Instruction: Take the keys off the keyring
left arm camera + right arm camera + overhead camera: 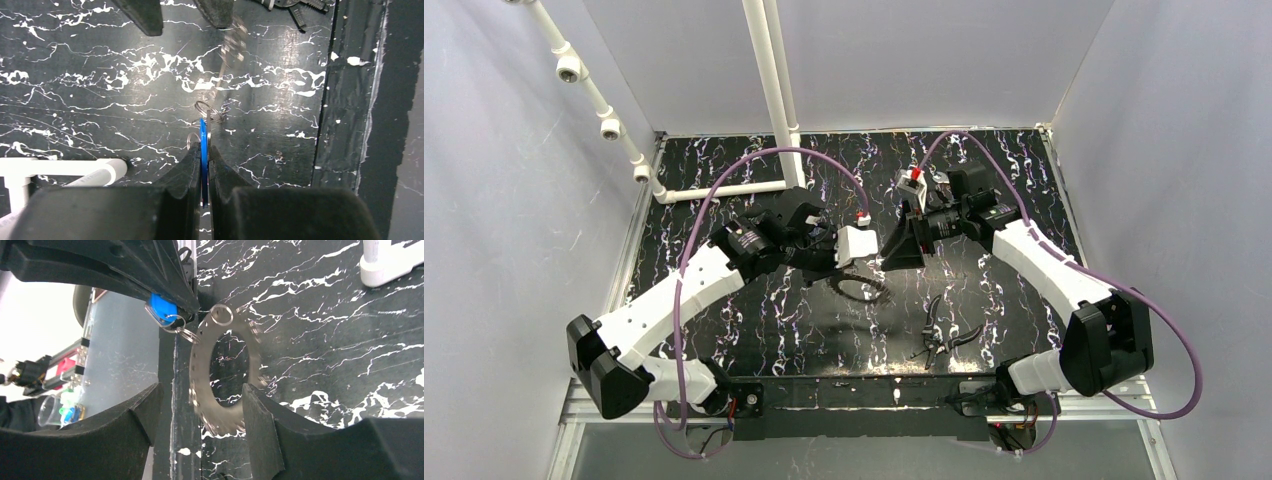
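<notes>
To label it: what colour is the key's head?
The key head is blue; best in right wrist view.

— The table (754, 300) is black, veined all over with thin white marble streaks.
— The keyring (201, 380) is silvery grey, with a row of small dark dots near its rim.
— The key (161, 306) has a bright blue head, and the little wire rings beside it are pale metal.
— The arms (674, 295) are white with black joints, and their cables (774, 150) are purple. The pliers (939, 330) have dark handles.
</notes>
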You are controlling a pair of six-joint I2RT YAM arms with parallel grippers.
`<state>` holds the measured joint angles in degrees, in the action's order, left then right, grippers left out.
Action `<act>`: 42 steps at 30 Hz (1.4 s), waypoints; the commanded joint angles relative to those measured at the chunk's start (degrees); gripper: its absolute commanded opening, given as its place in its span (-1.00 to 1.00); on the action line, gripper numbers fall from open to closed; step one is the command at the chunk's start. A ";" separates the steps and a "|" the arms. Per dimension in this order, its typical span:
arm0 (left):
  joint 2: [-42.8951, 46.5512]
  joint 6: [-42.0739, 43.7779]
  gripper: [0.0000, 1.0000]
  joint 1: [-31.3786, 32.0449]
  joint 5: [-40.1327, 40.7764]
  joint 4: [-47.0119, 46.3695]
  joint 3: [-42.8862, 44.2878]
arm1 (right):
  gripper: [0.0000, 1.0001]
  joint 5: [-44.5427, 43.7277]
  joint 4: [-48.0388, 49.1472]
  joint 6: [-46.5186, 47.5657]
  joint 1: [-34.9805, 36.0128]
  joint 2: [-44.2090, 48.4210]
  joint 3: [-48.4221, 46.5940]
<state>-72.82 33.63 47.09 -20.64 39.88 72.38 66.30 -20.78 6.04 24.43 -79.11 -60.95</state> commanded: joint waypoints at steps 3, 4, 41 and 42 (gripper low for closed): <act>-0.72 -3.74 -1.00 0.26 -4.04 1.89 4.58 | 0.34 1.37 -4.42 7.44 0.36 0.98 -5.30; -1.20 -4.36 -1.00 0.28 -3.87 1.99 5.03 | 0.34 1.72 -4.71 8.01 0.36 0.98 -5.58; -3.54 -4.75 -1.00 0.19 -11.14 9.88 13.12 | 0.32 1.36 -14.11 15.63 1.45 2.73 -12.35; -3.55 -4.84 -1.00 0.19 -11.19 9.91 13.09 | 0.32 1.36 -14.24 15.58 1.72 2.71 -12.55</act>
<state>-78.94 25.87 47.09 -28.88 49.10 85.65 66.57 -33.58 20.38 25.15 -78.15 -70.35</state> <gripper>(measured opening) 0.033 0.662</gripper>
